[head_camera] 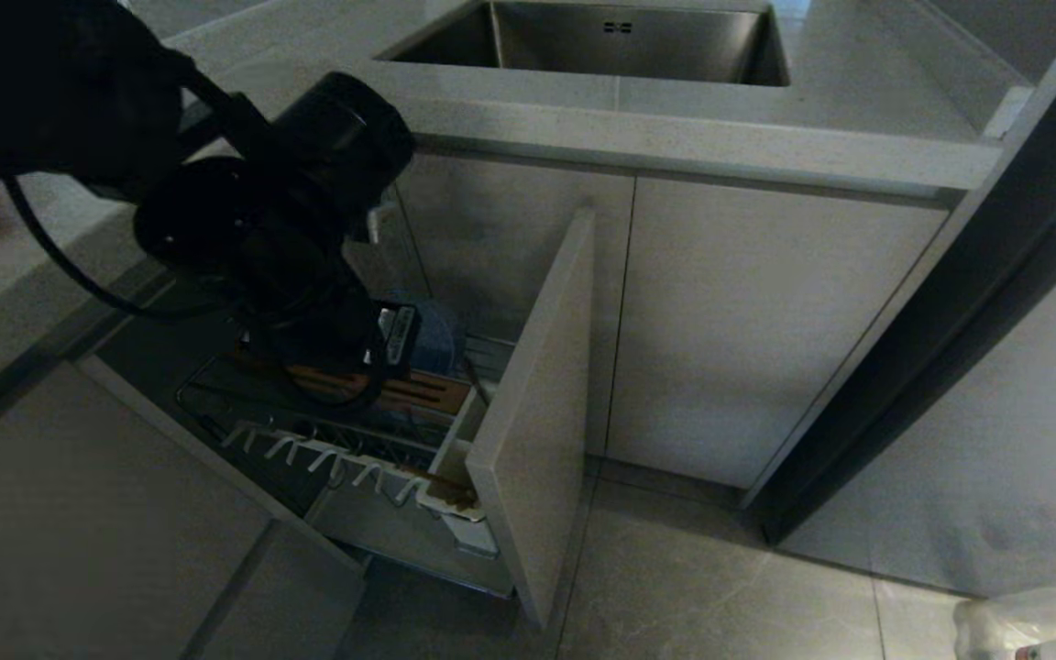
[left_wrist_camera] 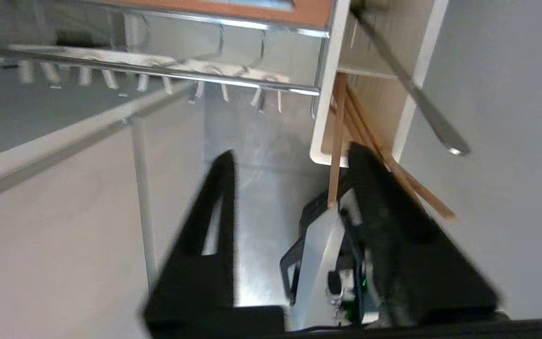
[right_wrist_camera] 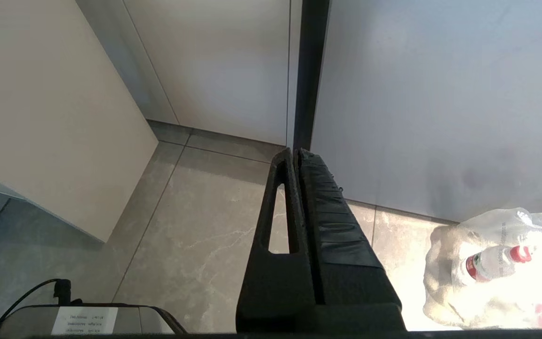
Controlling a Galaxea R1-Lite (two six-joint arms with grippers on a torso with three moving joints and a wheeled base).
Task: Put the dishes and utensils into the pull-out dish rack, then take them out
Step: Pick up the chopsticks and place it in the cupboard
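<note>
Left arm reaching into the pulled-out dish rack

The pull-out dish rack (head_camera: 372, 440) stands open under the counter. Its white utensil cup (left_wrist_camera: 370, 89) at the near right corner holds several chopsticks (left_wrist_camera: 338, 141) and 1 fork (left_wrist_camera: 417, 94), all leaning out past its rim. A blue-grey bowl (head_camera: 436, 335) sits at the rack's far end. The left gripper (left_wrist_camera: 290, 160) hovers beside the cup, fingers spread, pinching nothing. The right gripper (right_wrist_camera: 295, 155) hangs near the floor, fingers pressed together, beside a plastic bag (right_wrist_camera: 497, 263) holding bottles.
</note>
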